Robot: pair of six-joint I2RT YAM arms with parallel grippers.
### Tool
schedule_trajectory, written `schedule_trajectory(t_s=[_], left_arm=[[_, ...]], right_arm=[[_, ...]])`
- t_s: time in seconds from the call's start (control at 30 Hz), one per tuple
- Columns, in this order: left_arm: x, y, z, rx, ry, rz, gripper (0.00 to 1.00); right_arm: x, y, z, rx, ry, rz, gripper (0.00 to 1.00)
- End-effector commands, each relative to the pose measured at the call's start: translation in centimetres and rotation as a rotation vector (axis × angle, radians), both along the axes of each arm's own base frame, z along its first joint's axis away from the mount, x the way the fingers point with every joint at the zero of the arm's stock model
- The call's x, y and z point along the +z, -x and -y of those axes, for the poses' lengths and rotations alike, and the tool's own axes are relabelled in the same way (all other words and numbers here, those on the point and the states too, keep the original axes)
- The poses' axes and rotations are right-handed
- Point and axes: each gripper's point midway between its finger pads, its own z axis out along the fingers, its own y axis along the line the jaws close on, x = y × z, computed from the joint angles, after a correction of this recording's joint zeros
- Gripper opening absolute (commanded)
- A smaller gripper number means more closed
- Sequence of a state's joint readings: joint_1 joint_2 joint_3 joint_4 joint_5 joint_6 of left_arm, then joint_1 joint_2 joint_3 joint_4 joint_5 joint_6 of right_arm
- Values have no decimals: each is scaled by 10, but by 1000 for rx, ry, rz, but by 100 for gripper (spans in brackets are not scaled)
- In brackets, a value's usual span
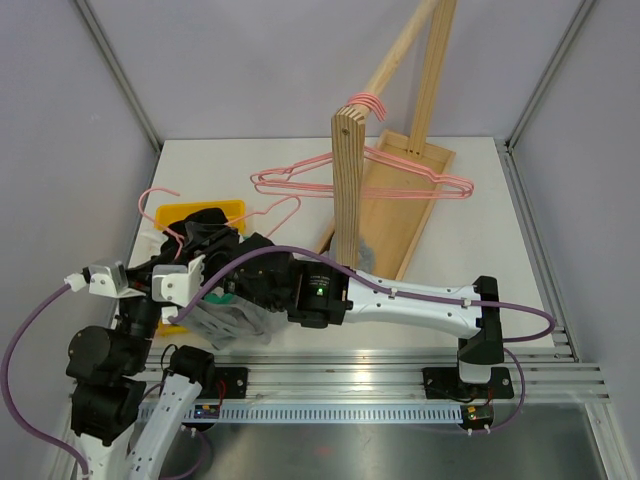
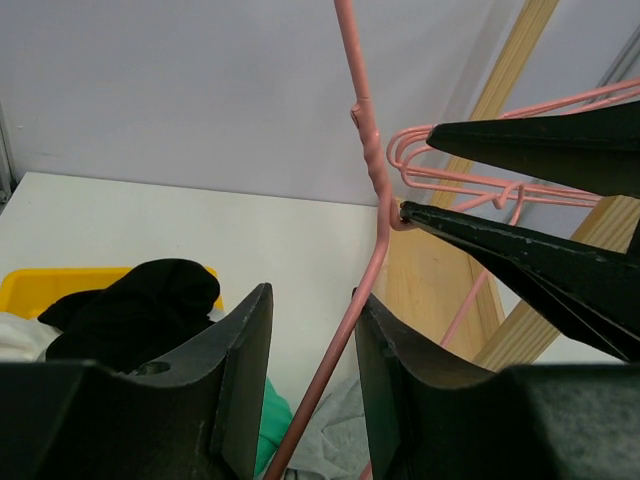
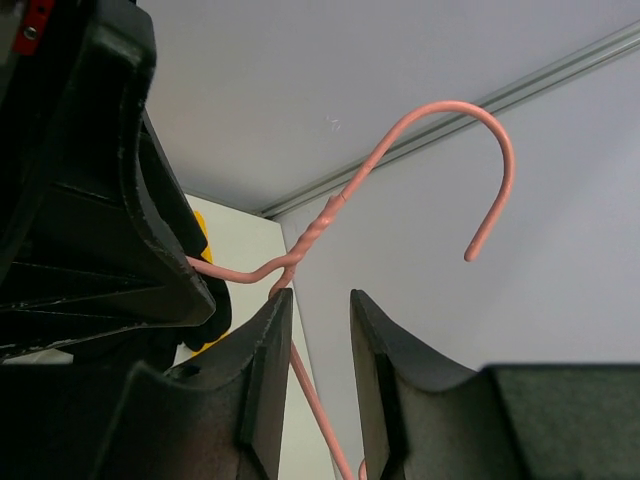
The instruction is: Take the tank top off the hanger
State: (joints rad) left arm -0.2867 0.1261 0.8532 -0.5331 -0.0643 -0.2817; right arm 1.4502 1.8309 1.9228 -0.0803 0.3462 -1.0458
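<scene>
White desk (image 1: 260,165). Both arms reach over its near left part, wrists close together. A grey tank top (image 1: 238,325) lies bunched beneath them. The right tool (image 3: 318,300) has its jaws apart astride the neck of a pink hanger (image 3: 400,160). The left tool (image 2: 315,300) straddles the hanger's wire; I cannot tell whether it grips.

One pink hanger (image 3: 400,150) is passing between two grippers: left gripper (image 2: 310,330), right gripper (image 3: 320,330). Beyond their fingertips, at least two more hangers (image 1: 400,178) are hanging on one wooden rack (image 1: 347,190). Below the grippers are lying one yellow bin (image 1: 235,207), one black cloth (image 2: 140,300), one green cloth (image 2: 265,430) and one grey cloth (image 2: 330,440).
</scene>
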Motion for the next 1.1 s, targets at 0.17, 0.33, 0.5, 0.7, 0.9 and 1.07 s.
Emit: schedule_trajectory(t_s=[0.17, 0.33, 0.5, 0.7, 0.9, 1.07], left_arm=[[33, 1, -2, 10, 33, 141, 0], [39, 4, -2, 4, 23, 153, 0], [39, 12, 5, -45, 39, 151, 0], [35, 28, 7, -74, 44, 161, 0], [39, 44, 12, -116, 42, 195, 0], [40, 51, 16, -135, 50, 200, 0]], right_arm=[[9, 9, 9, 25, -21, -25, 39], [3, 10, 6, 32, -16, -32, 39], [4, 6, 4, 18, -16, -8, 39], [6, 6, -1, 23, -2, 4, 32], [1, 2, -5, 5, 22, 28, 8], [-4, -1, -5, -10, 52, 52, 3]])
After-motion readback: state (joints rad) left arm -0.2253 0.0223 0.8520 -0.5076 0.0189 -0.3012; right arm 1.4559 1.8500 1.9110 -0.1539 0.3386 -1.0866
